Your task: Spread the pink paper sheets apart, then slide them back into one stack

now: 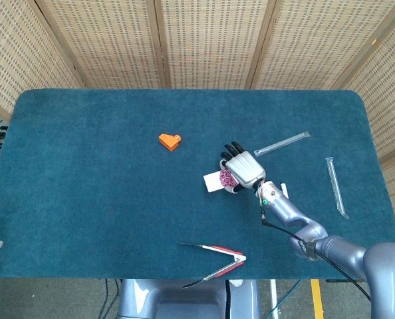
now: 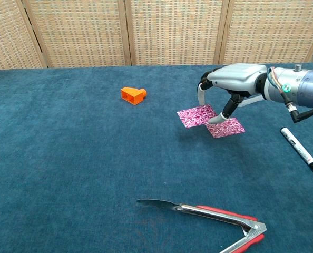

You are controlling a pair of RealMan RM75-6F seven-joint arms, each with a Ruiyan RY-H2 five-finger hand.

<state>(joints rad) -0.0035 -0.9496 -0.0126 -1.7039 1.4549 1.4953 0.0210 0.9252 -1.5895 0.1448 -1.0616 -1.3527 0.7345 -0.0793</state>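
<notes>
The right hand (image 2: 235,84) pinched one pink paper sheet (image 2: 196,116), lifted at a tilt, over a second sheet (image 2: 226,127) (the left hand was in view only by its fingertips).

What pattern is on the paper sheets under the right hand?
Pink paper sheets: magenta with a fine white print; clearest in the chest view.
</notes>
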